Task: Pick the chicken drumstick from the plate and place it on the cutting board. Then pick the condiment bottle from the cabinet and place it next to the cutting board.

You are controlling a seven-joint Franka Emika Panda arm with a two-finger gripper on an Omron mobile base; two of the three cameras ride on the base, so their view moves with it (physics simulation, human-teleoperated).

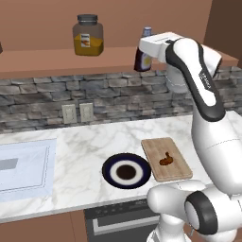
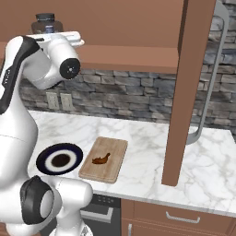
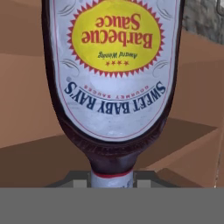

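— While the plate (image 1: 126,172) sits bare at the near counter edge, where's the chicken drumstick (image 1: 166,160)?
— On the cutting board (image 1: 166,159), just right.
— And farther back?
— Gripper (image 3: 112,181) clenched around the condiment bottle (image 1: 143,56) in front of the cabinet (image 1: 56,61), right of the orange jar (image 1: 88,35).

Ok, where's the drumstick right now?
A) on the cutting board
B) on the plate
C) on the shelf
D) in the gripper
A: the chicken drumstick lies on the cutting board, beside the plate, which holds nothing.
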